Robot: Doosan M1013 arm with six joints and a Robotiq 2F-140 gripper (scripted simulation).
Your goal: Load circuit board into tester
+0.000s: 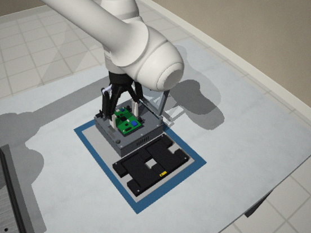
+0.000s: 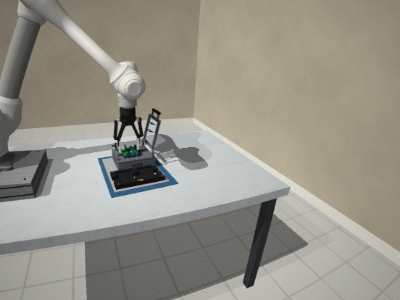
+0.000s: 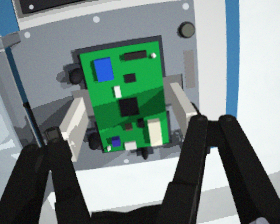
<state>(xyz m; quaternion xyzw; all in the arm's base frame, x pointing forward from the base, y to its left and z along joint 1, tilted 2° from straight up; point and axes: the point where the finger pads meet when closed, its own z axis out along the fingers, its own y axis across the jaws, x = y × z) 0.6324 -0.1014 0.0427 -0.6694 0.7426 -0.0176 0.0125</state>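
Note:
The circuit board (image 1: 128, 126) (image 2: 127, 153) (image 3: 142, 90) lies face up on the plate of the tester (image 1: 152, 126) (image 2: 121, 163) (image 3: 50, 55). Its cream connector (image 3: 155, 132) is at the end by the lone post (image 3: 145, 152). Two posts (image 3: 76, 76) (image 3: 95, 141) stand along its hinge-side edge. Pale spots show near two opposite corners; whether it lies fully flat, I cannot tell. My gripper (image 1: 124, 116) (image 2: 130, 146) (image 3: 127, 102) is open, with pads beside both long edges and gaps between. The lid (image 1: 164, 103) (image 2: 152, 133) stands open. The hook (image 1: 99, 114) is at the opposite edge.
The black tray (image 1: 141, 171) (image 2: 127, 180) lies in front of the tester, both pockets empty. Both stand inside a blue-bordered mat (image 1: 105, 168) (image 2: 106, 179). The raised lid with its handle (image 2: 156, 111) stands close beside the gripper. A round knob (image 1: 118, 141) (image 3: 186, 30) is at a tester corner.

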